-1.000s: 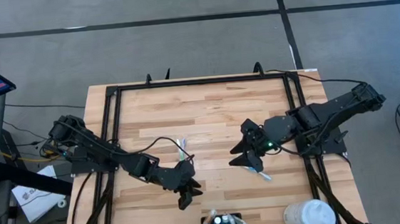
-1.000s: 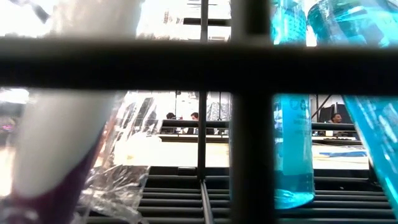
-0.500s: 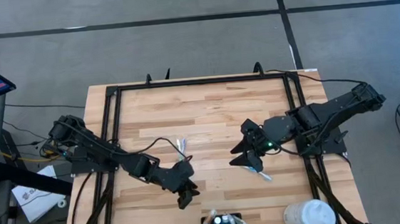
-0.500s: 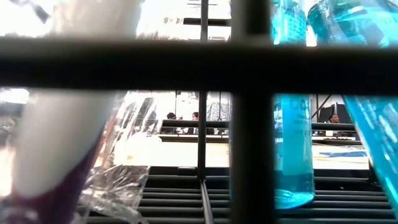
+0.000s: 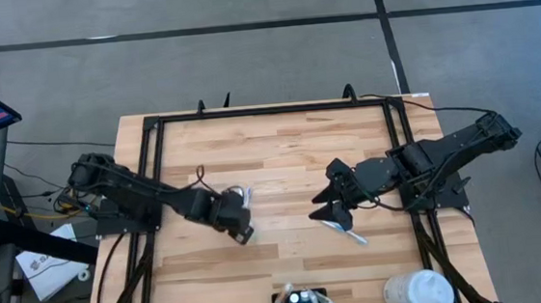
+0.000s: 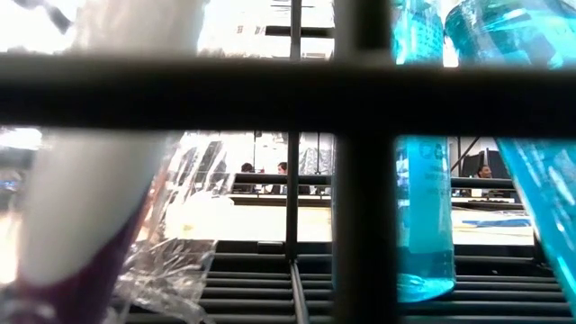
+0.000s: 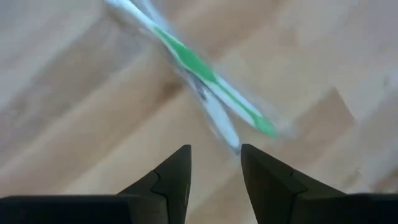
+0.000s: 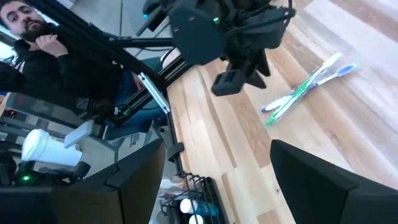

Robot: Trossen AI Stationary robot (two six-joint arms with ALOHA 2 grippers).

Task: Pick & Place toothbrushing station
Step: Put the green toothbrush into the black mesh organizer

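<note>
Reach step: left tool [image 5: 241,227], fingers apart, hovers centre-left over crossed toothbrushes [image 7: 199,81]; next, lower and close. Right tool [image 5: 325,205] waits open.

high view: you look straight down on the whole wooden table [image 5: 281,160], both arms and grey floor around it.
low view: you sit at table height, pressed against a dark wire grid [image 6: 360,162]; bottles fill the frame, room behind.
left wrist view: you face the tabletop, very close over the crossed toothbrushes [image 7: 199,81].
right wrist view: you look across the table from farther off.
shared: both wrist views catch those toothbrushes [image 8: 308,87].
</note>
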